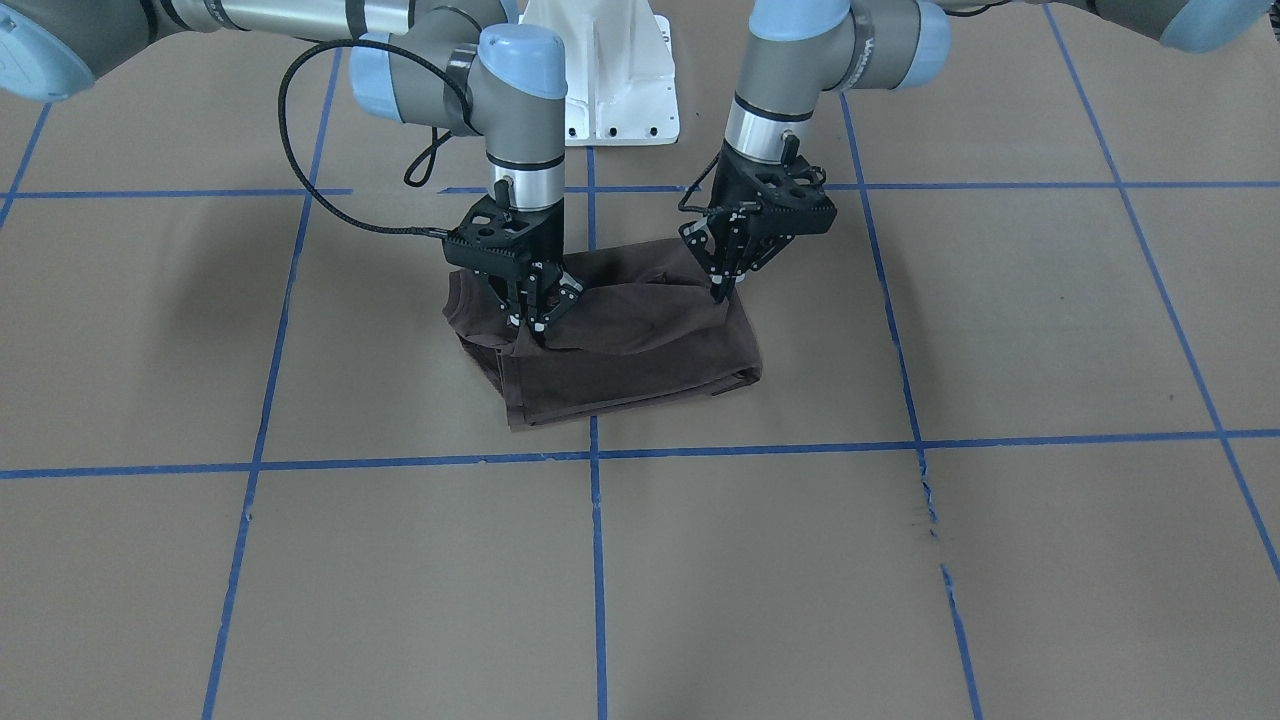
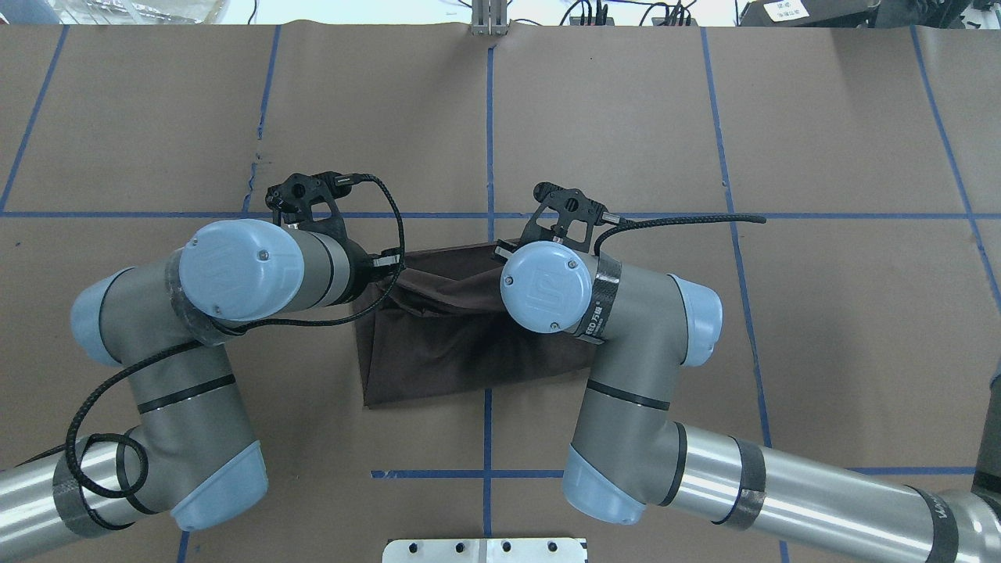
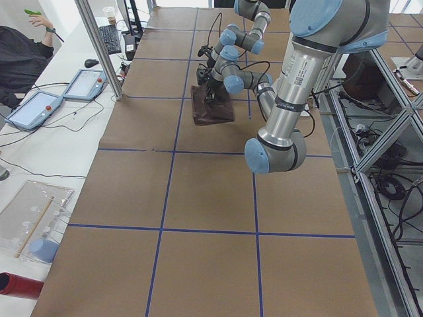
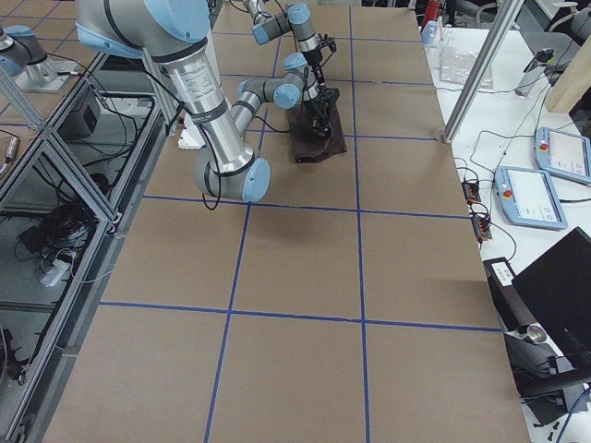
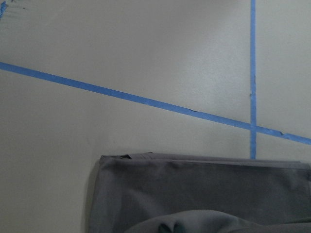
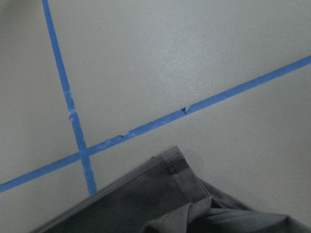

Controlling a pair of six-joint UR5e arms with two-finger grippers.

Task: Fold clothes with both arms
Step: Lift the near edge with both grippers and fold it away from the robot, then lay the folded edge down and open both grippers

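Hands grip tight: the black two-finger left hand (image 1: 722,288) and right hand (image 1: 537,322) both pinch the folded dark brown T-shirt (image 1: 640,370), mid brown bench (image 1: 900,560). Best move them together, evenly, keeping cloth smooth.

The left arm (image 2: 156,336) has a left cap (image 2: 238,270) embossed with a "UR" mark. The right cap (image 2: 547,285), on the right arm (image 2: 626,375), bears the same mark. A black band (image 2: 598,309) beside the right cap carries white print that cannot be read in full. White lettering on a dark ring (image 2: 936,516) of the right arm is too small to read. A sticker (image 3: 299,74) on the left arm's silver tube has black print, also unreadable.
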